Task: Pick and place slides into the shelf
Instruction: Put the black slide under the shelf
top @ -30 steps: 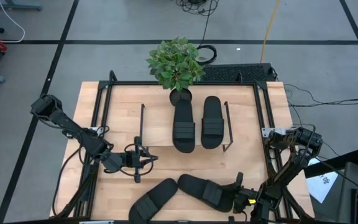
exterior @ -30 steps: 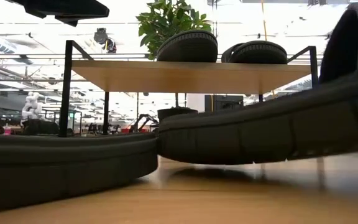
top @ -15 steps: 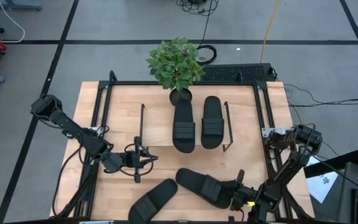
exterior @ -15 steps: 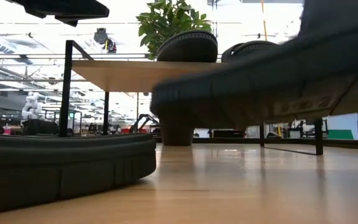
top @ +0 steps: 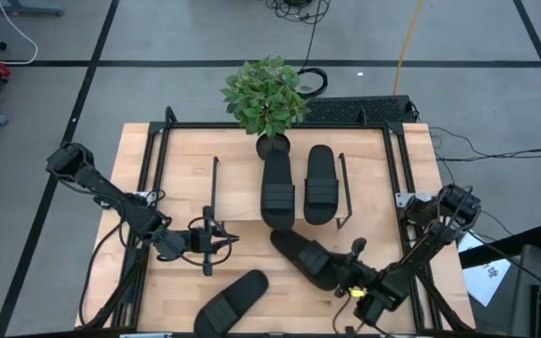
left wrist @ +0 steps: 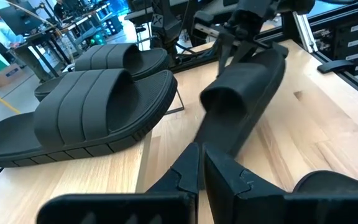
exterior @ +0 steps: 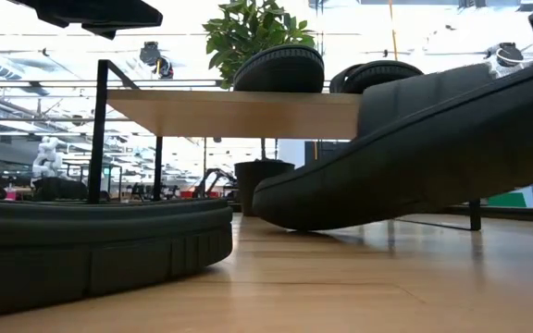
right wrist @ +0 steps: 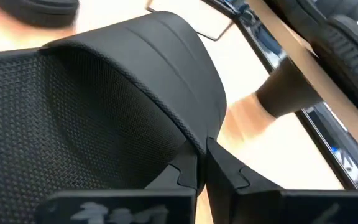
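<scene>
Two black slides [top: 278, 192] [top: 319, 185] lie side by side on the shelf's wooden top [top: 238, 192]. A third slide [top: 234, 301] lies flat on the table near its front edge. My right gripper [top: 344, 274] is shut on the fourth slide [top: 303, 252] in front of the shelf; in the low view this slide [exterior: 433, 153] slants, its far end low. Left of the shelf's near corner my left gripper [top: 220, 239] hangs shut on nothing, seen also in its own view [left wrist: 201, 163]. My right gripper pinches the slide's side rim [right wrist: 188, 142] between its two fingers, right where the strap [right wrist: 166, 62] joins the sole. The fingers come from the table's near right, slanting down. The slide tilts, gripped end raised; whether its low end [exterior: 280, 208] touches the table I cannot tell.
A potted plant [top: 267, 99] stands just behind the shelf at the far edge. Dark metal rails [top: 148, 188] [top: 404, 178] run along the table's left and right sides. Bare wood [top: 280, 300] lies between the flat slide and the held one.
My right gripper has moved from the near edge toward the shelf, rising and rolling. The slide it holds has come off the table beside the other one, swung its far end toward the shelf and now slants. The other slide and my left gripper stayed put.
</scene>
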`<state>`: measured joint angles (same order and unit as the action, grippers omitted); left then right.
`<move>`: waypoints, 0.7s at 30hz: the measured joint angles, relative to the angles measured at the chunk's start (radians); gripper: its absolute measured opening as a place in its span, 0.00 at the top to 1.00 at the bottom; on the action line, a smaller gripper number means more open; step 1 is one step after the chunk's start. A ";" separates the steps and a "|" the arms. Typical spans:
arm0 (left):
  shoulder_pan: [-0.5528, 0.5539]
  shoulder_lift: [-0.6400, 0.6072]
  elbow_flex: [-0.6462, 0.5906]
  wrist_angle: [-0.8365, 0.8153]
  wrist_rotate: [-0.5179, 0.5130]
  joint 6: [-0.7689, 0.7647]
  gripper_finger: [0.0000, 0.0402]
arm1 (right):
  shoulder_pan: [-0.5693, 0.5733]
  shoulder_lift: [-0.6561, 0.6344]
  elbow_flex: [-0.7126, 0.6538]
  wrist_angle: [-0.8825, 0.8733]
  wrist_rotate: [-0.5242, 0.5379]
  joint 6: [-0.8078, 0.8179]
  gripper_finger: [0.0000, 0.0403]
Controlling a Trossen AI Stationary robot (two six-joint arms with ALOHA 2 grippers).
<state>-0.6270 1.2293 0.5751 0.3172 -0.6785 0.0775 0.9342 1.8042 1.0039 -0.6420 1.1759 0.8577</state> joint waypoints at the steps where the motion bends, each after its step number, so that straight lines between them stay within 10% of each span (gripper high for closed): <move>1: 0.000 0.000 0.000 0.000 0.000 0.002 0.94 | -0.010 0.000 0.000 -0.007 0.000 0.012 1.00; 21: 0.000 0.000 0.000 0.002 0.000 0.011 0.94 | -0.062 0.000 0.000 -0.077 -0.208 0.072 0.96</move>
<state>-0.6270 1.2293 0.5751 0.3196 -0.6785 0.0881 0.8727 1.8042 1.0035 -0.7185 0.9676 0.9301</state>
